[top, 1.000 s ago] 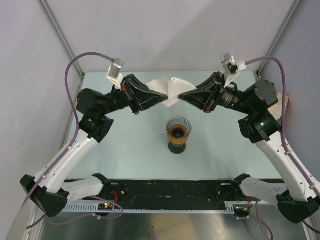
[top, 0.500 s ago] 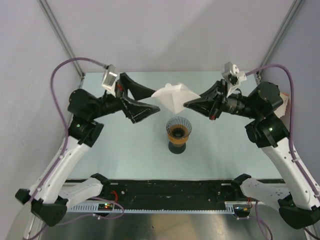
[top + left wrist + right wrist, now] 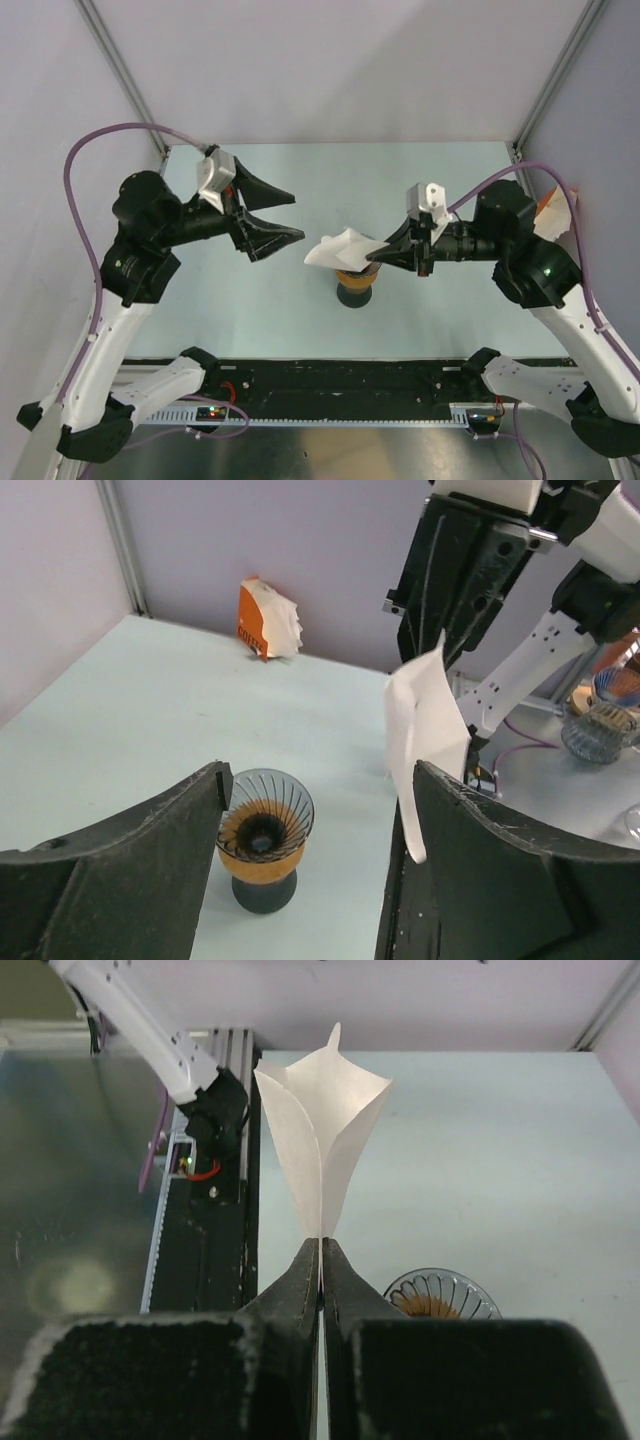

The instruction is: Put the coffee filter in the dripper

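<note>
Right gripper [image 3: 322,1250]: fingers closed flat together, pinching the narrow end of the coffee filter [image 3: 320,1120]. The paper flares away from the fingertips into a half-open cone.

Left gripper [image 3: 298,217]: fingers wide apart, holding nothing, left of centre in the top view.

The filter is in the air, touching nothing but the right fingers. In the top view it lies over the dripper [image 3: 285,805], tilted sideways. The dripper stands upright on its orange ring and dark foot, mid-table.

An orange-and-white packet [image 3: 268,618] lies by the right-hand wall.

Risks, as judged:
- The grip is on the narrow end, so the wide mouth leads. Lowered like this, the paper would probably catch on the rim and buckle, or land on its side.
- The paper is thin, so on release it may spring flat or slide off.
- Fingers coming in low could nudge the dripper off its stand.
</note>
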Action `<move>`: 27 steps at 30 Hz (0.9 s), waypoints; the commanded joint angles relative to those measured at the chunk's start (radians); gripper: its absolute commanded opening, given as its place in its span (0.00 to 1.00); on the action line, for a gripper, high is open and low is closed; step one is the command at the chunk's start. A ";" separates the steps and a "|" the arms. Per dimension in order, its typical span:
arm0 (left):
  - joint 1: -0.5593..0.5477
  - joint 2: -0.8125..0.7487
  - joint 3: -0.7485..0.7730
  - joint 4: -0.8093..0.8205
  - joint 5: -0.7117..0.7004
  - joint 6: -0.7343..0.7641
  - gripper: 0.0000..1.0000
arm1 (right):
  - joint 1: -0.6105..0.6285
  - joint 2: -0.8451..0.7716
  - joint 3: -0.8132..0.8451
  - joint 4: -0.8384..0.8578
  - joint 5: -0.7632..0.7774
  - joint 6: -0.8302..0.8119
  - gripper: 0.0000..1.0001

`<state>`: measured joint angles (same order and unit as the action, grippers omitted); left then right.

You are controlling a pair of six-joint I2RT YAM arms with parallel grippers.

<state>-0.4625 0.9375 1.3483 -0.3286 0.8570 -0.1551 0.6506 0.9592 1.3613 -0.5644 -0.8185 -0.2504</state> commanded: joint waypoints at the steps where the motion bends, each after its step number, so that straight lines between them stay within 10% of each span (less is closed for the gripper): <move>1: -0.060 0.037 0.065 -0.132 -0.043 0.088 0.80 | 0.063 0.010 0.053 -0.093 0.074 -0.115 0.00; 27: -0.340 0.100 0.059 -0.329 -0.247 0.466 0.67 | 0.218 0.108 0.123 -0.260 0.155 -0.200 0.00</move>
<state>-0.7761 1.0294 1.3842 -0.6201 0.6296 0.1787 0.8406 1.0542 1.4471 -0.7696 -0.6548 -0.4110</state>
